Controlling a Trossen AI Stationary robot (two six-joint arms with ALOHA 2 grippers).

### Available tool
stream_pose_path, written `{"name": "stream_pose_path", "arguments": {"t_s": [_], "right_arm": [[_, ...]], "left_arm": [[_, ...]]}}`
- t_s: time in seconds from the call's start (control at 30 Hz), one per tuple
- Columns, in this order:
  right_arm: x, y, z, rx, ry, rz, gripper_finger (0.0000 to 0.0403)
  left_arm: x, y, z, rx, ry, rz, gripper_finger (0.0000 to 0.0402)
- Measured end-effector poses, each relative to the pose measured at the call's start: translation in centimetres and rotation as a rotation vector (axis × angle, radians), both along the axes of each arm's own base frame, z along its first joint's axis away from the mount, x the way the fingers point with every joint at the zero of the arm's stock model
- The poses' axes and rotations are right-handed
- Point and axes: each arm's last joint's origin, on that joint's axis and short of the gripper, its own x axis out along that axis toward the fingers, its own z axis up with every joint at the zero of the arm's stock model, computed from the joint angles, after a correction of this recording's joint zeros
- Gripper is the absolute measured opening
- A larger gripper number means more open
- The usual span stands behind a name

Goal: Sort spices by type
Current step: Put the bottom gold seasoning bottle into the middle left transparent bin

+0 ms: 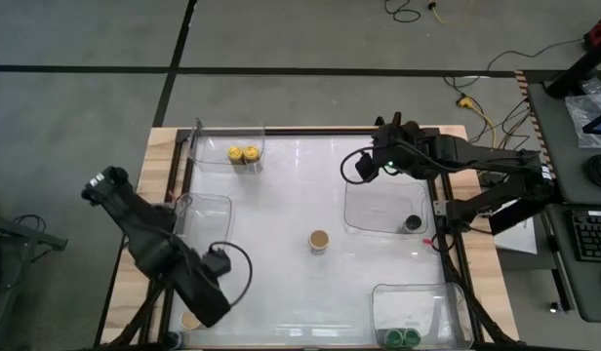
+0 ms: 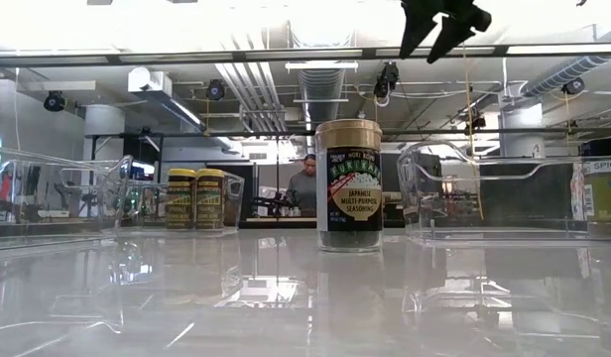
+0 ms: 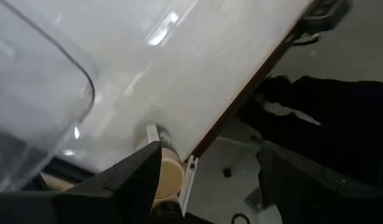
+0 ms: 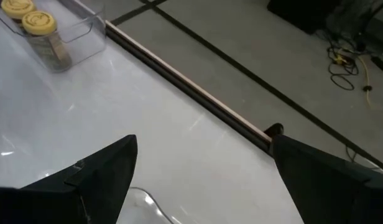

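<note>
A tan-lidded spice jar (image 1: 319,240) stands upright on its base at the table's middle, also seen in the low view (image 2: 349,185). Two yellow-lidded jars (image 1: 242,154) stand in the far-left clear tray (image 1: 208,136). A black-lidded jar (image 1: 413,223) sits in the right tray, and green-lidded jars (image 1: 403,337) in the near-right tray. Another tan-lidded jar (image 3: 168,176) stands at the near-left table edge. My left gripper (image 3: 210,186) hovers open above it, pointing steeply down. My right gripper (image 4: 204,177) hangs open high over the far right (image 1: 364,166).
A clear tray (image 1: 205,216) stands on the left side, just beyond my left arm; its rounded corner (image 3: 67,81) shows in the left wrist view. A dark rail (image 3: 241,106) frames the white tabletop. Open tabletop lies around the middle jar. A person shows far off in the room (image 2: 305,183).
</note>
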Motion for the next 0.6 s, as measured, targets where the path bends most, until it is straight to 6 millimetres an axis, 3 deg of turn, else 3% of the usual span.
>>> {"name": "stream_pose_path", "arguments": {"t_s": [0.2,0.6], "right_arm": [[0.0,0.0,-0.1,-0.002,0.006,0.004,0.0364],[0.0,0.2,-0.1,0.036,0.005,0.035,0.0364]], "left_arm": [[0.4,-2.1,-2.4,-0.004,0.17,0.026,0.0258],[-2.1,-5.1,-4.9,0.003,0.277,0.082,0.032]]}}
